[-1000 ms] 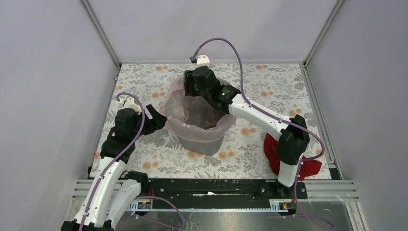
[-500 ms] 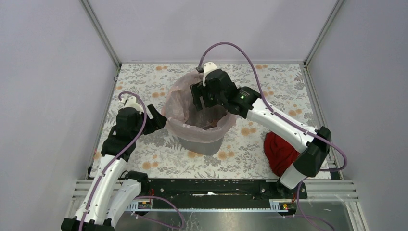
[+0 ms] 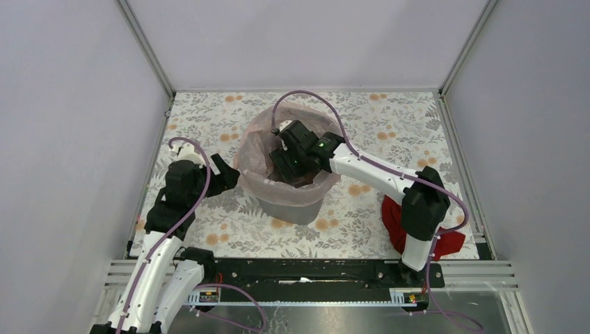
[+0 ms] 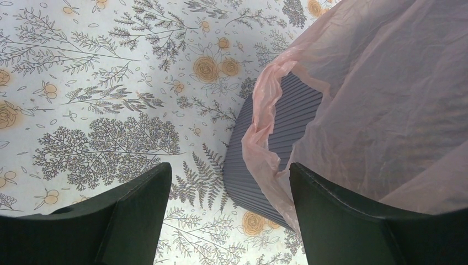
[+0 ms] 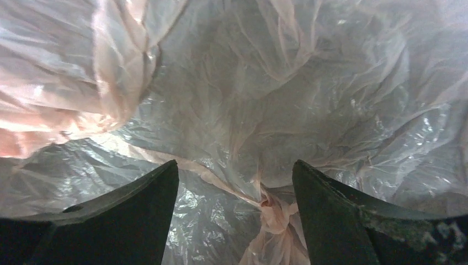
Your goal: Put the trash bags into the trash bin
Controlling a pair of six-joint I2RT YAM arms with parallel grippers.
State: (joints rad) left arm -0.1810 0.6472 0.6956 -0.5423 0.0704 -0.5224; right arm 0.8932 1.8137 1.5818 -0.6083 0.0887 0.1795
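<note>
Noting my left gripper [image 4: 229, 171], jaws apart, just beside the trash bin [image 3: 300, 211] at the table [image 3: 209, 118] centre; the trash bag [image 3: 252, 149] lines it, hem over the rim. My right gripper [image 5: 234, 165], jaws apart, is inside: I would press the film down gently

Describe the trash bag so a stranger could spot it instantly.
On the flowered table, find the dark grey ribbed trash bin near the middle, the tallest thing there. The trash bag is the filmy plastic lining it and draped over its rim: pale pink and see-through, unlike the dark red cloth nearby.
</note>
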